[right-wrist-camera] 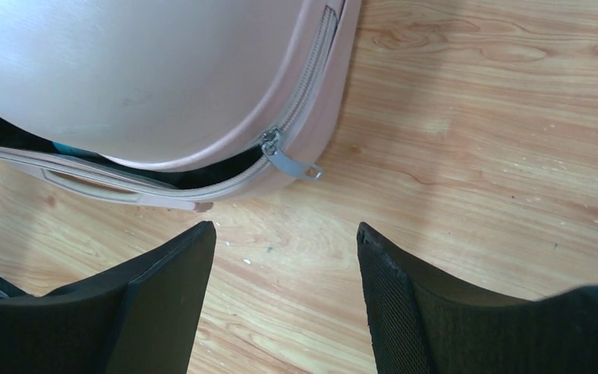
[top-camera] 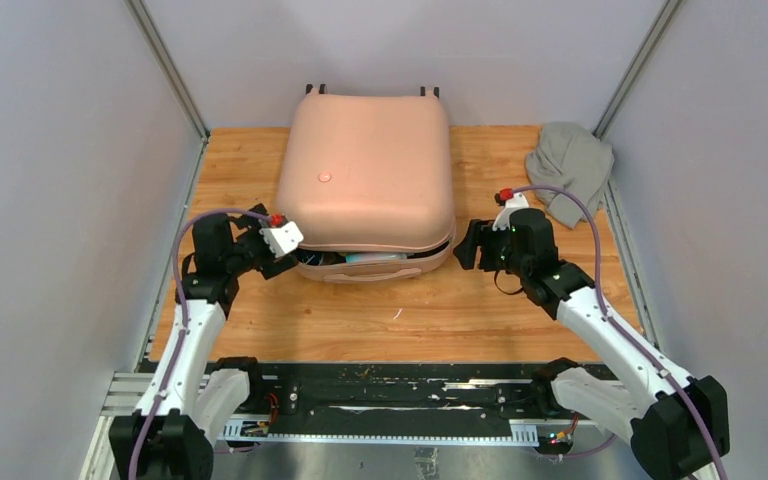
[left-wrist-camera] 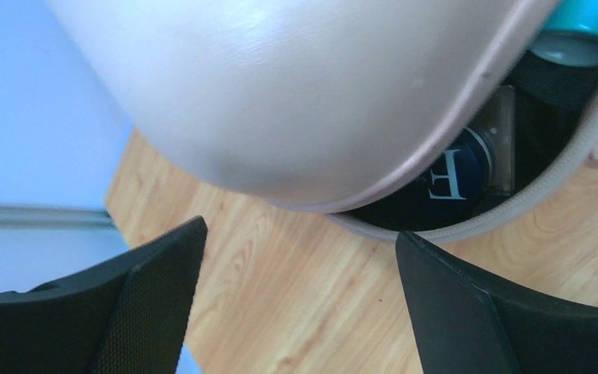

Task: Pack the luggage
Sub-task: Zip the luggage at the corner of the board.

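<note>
Pale pink luggage [top-camera: 370, 170] lies flat, lid slightly ajar.

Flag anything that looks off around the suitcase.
The lid of the pink suitcase is down but unzipped: its near edge gapes, showing a dark lettered item inside. The zipper pull sits at the near right corner. A grey cloth lies crumpled outside, at the far right of the table.
</note>
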Controlling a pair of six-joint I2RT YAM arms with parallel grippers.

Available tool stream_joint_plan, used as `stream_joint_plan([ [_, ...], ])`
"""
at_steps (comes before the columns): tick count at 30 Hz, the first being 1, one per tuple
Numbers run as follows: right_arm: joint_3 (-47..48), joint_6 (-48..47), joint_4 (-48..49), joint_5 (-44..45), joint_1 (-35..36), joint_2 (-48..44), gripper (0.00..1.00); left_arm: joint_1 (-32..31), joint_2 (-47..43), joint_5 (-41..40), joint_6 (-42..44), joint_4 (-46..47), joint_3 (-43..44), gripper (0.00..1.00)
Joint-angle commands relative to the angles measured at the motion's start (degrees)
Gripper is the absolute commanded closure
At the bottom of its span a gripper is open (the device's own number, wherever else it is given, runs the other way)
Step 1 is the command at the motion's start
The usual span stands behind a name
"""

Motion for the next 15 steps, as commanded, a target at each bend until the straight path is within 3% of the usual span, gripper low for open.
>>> stream_joint_plan([
  [1,-1.99,-7.60,1.38,-4.75,-2.38,1.07,0.29,-3.69,-7.61,-2.32,13.59,3.35,-5.10,0.02],
  [6,-2.09,-8.95,5.57,-9.91,-5.20,4.24,0.28,-7.30,-16.55,0.52,26.84,9.18,-9.57,0.00],
  [15,-2.24,-9.61,8.20,-14.54,-6.88,8.70,0.29,-15.10,-15.86,-0.70,38.08,10.43,-12.25,0.00],
])
